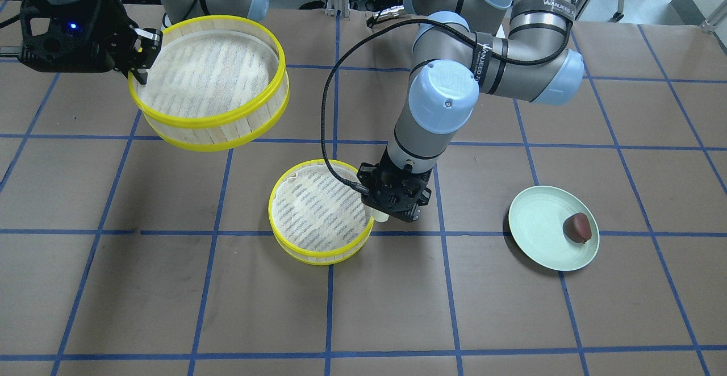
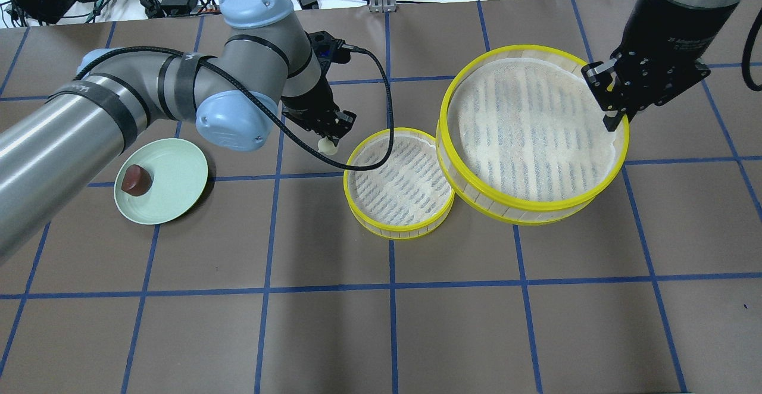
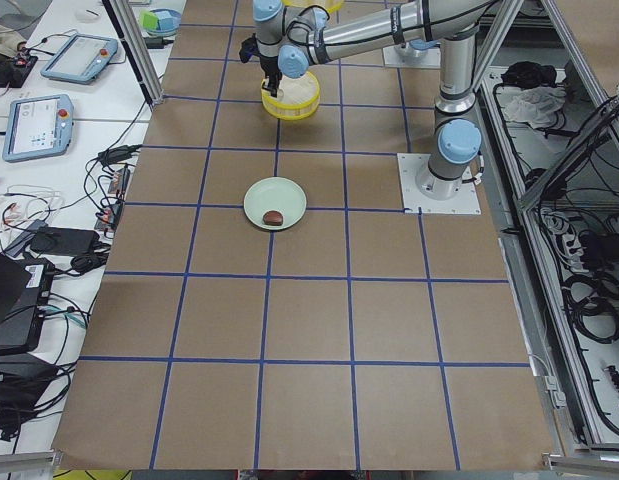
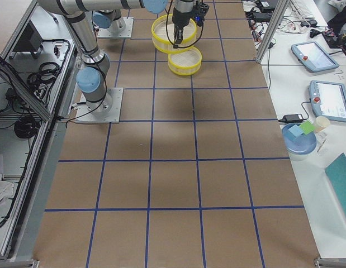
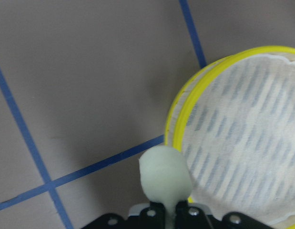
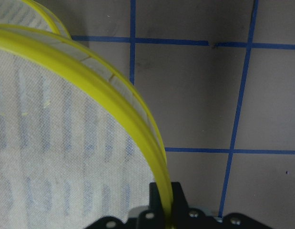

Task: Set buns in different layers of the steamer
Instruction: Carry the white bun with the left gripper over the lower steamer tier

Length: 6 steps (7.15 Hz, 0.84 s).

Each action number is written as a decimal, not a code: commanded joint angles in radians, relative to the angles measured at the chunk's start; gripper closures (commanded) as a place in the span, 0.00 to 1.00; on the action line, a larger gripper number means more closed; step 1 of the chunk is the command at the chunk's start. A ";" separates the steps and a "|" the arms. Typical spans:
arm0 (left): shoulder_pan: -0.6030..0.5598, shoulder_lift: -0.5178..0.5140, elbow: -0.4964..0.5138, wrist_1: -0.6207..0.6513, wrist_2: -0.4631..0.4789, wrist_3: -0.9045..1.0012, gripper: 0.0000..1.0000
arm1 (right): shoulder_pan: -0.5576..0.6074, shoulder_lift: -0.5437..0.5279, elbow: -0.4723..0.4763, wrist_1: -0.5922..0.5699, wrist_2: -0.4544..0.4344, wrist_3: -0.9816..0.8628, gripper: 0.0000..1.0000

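My left gripper point(image 2: 327, 143) is shut on the pale cream bun point(image 2: 325, 147) and holds it just outside the rim of the steamer layer point(image 2: 399, 227) that stands on the table. The bun also shows in the left wrist view point(image 5: 164, 174), beside that yellow rim point(image 5: 178, 124). My right gripper point(image 2: 613, 121) is shut on the rim of the other steamer layer point(image 2: 530, 203) and holds it in the air, off to the side of the first. The dark reddish-brown bun point(image 2: 135, 180) lies on the pale green plate point(image 2: 178, 168).
The table is covered in brown paper with a blue tape grid. The left arm's black cable point(image 2: 387, 108) hangs over the lower layer. The plate point(image 1: 537, 222) sits apart from both layers. Cables and equipment lie beyond the table's far edge.
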 commanded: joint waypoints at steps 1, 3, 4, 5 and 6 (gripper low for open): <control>-0.048 -0.035 -0.012 0.055 -0.100 -0.028 1.00 | 0.000 0.000 0.000 0.001 0.000 -0.002 1.00; -0.080 -0.065 -0.012 0.072 -0.100 -0.028 0.95 | 0.000 0.000 0.000 -0.001 0.000 -0.004 1.00; -0.083 -0.070 -0.011 0.075 -0.098 -0.025 0.22 | 0.000 0.000 0.002 -0.002 0.000 -0.004 1.00; -0.084 -0.070 -0.006 0.100 -0.098 -0.029 0.00 | 0.000 0.000 0.000 -0.002 0.000 -0.004 1.00; -0.084 -0.070 -0.002 0.099 -0.100 -0.031 0.00 | 0.000 0.000 0.002 -0.002 0.000 -0.005 1.00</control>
